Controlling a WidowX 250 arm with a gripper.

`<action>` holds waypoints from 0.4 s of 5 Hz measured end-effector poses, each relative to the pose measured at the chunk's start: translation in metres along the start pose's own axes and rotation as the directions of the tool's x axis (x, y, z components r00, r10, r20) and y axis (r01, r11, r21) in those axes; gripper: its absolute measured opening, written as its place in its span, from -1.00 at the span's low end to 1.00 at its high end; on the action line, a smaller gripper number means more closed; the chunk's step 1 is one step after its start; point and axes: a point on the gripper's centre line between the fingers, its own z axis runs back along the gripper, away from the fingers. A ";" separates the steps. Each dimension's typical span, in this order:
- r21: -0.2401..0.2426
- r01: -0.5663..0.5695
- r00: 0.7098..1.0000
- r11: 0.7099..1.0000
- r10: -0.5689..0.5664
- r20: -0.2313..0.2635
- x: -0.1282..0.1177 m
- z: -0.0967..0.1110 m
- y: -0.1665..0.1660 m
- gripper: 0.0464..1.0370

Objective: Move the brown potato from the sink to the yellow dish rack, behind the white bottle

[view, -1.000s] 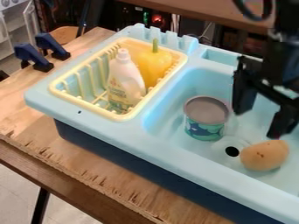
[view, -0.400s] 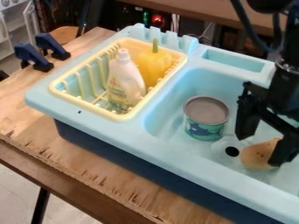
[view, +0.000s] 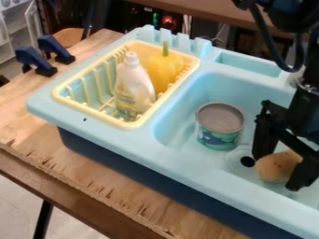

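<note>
While potato stays put, fingers sink beside it.

Pale floor; brown tabletop behind; red glow below, perhaps electronics.

Shot at a downward slant from above the wooden table, looking across a toy sink toward the room behind, near enough to crop the sink's right-hand end.

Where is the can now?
In the camera view, right of centre: the can stands in the basin, between the yellow rack and the drain hole.
</note>
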 end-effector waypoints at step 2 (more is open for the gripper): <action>0.003 -0.010 1.000 1.000 0.010 0.029 0.006 -0.003 -0.002 0.06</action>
